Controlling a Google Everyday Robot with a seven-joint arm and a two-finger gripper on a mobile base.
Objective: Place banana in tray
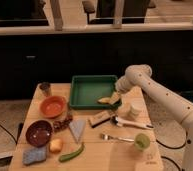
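Note:
The green tray [85,92] sits at the back middle of the wooden table. The pale yellow banana [105,100] lies at the tray's front right corner, by the rim. My gripper [114,97] is at that corner, right at the banana's right end. The white arm reaches in from the right. I cannot tell whether the banana rests on the tray floor or is held.
An orange bowl [52,106], a dark maroon bowl [38,132], a green pepper [72,153], a small yellow-red fruit [55,145], a blue sponge [34,155], a fork [115,137], a green cup [142,141], a brush [130,123] and a can [45,88] lie on the table.

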